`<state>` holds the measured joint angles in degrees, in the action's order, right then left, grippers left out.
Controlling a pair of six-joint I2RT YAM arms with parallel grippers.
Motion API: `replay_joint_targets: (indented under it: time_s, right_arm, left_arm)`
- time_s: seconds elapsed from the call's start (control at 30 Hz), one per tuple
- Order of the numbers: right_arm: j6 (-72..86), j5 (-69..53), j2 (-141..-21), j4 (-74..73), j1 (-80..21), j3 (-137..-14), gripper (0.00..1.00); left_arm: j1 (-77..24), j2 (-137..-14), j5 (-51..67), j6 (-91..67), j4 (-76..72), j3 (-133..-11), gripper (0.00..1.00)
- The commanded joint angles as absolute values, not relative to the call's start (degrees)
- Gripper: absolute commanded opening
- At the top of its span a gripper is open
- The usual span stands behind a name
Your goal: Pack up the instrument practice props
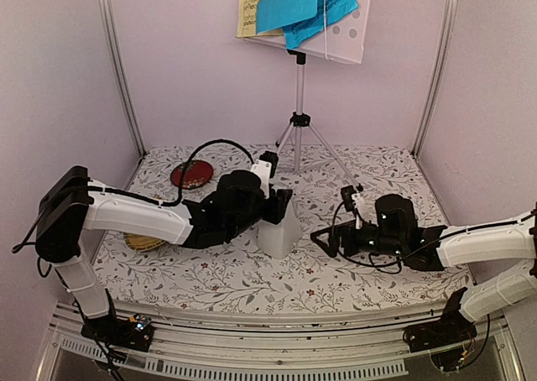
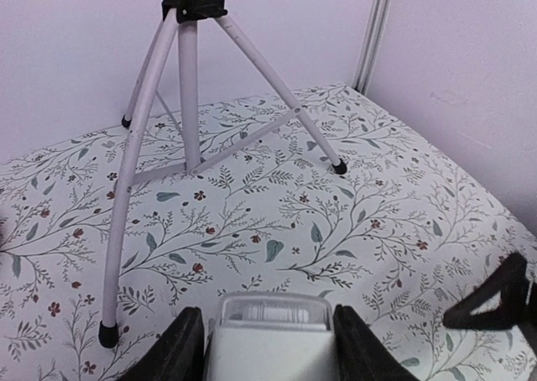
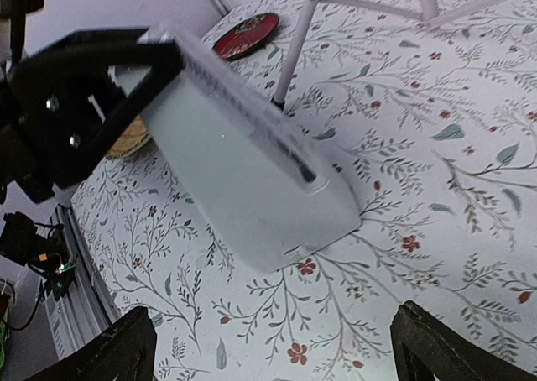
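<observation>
White pyramid metronome [image 1: 281,230] sits on the floral tablecloth [image 1: 361,272], its top clamped in my left pincer [image 1: 281,200], my right pincer [image 1: 327,238] gaping just beside it; the pale-yellow music sheet [image 1: 249,7] on the white perforated stand [image 1: 352,37] carries print too small to read.

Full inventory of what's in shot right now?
metronome: 1, white, table centre, gripped at the sides
music-stand desk: 1, white perforated, on top of the tripod, at the back
tripod: 1, silver, rear centre of the table
blue music sheets: apparently 2, overlapping, on the desk
pale-yellow music sheet: 1 visible, left side of the desk
round dish: 1, red, rear left
woven tray: 1, yellow, left, mostly hidden under the left arm
tablecloth: 1, white floral
frame posts: 2, silver, rear corners
left arm: black and white, jaws closed on the metronome
right arm: black and white, jaws open and empty, right of the metronome
</observation>
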<state>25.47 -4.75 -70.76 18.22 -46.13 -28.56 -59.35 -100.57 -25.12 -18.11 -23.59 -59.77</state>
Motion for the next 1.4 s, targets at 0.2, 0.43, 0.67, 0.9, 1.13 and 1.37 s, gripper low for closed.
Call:
replay_joint_targets:
  time_s: [0.2,0.43,0.67,0.9,1.13,1.37]
  right_arm:
    - [27.87,-0.99,-90.23,32.33,-53.95,-33.58,0.99]
    - [22.72,-1.32,-101.38,34.97,-55.31,-40.31,0.99]
    - [23.14,3.86,-106.67,34.18,-55.37,-43.48,0.99]
    - [23.41,4.08,-110.21,35.41,-55.41,-45.16,1.00]
    - [23.04,4.09,-110.83,36.20,-55.59,-45.27,0.82]
    - [22.81,4.86,-110.65,36.30,-55.97,-45.11,0.56]
  left_arm:
    - [-60.87,-101.98,-30.69,-18.45,-21.68,-61.98,0.50]
    - [-60.93,-101.76,-30.40,-18.79,-20.84,-62.09,0.49]
    - [-61.04,-101.67,-30.08,-19.01,-20.48,-62.04,0.49]
    - [-61.02,-101.87,-29.74,-18.98,-20.36,-62.17,0.49]
    - [-61.01,-102.06,-29.58,-19.29,-19.98,-62.31,0.49]
    - [-61.11,-102.07,-29.70,-19.43,-19.98,-62.45,0.49]
